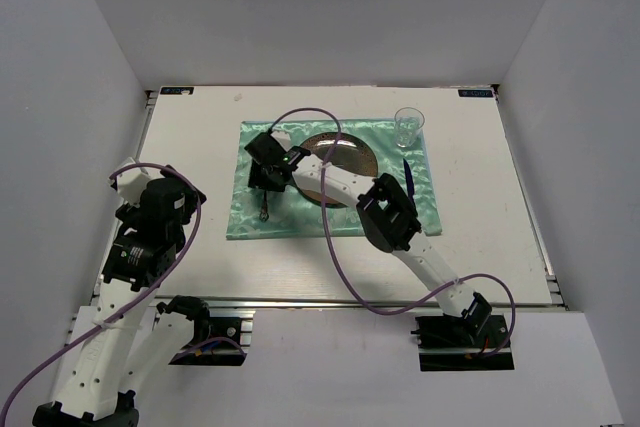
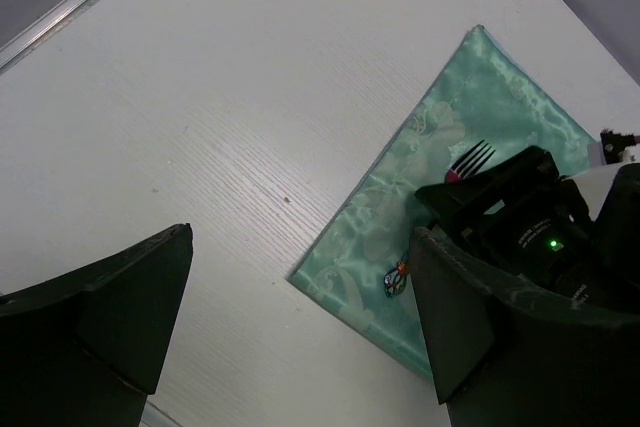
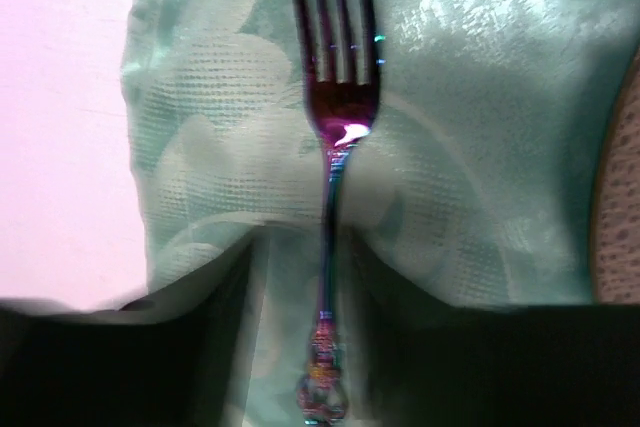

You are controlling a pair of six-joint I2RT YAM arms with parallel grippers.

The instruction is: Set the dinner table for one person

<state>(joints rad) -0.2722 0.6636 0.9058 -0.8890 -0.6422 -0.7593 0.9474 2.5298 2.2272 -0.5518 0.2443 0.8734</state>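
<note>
Bare dinner table (image 1: 190, 147) is left open to the left and right of the mat (image 1: 300, 224). Mat centre is blocked by the plate (image 1: 352, 150) and right arm (image 1: 335, 185); its far right corner is blocked by the glass (image 1: 408, 127).

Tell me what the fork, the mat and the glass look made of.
The fork: polished metal, likely steel with an iridescent purple-blue coating; sharp bright highlight on its neck. The mat: woven fabric, satin sheen, visible weave and woven-in pattern. The glass: clear, see-through; glass or plastic cannot be told.

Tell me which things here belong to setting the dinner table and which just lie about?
For the job: large white matte tabletop; shiny mint-green cloth mat; round brown plate; clear glass cup; iridescent metal fork; dark blue utensil.
Just there: purple cables; metal rail.
</note>
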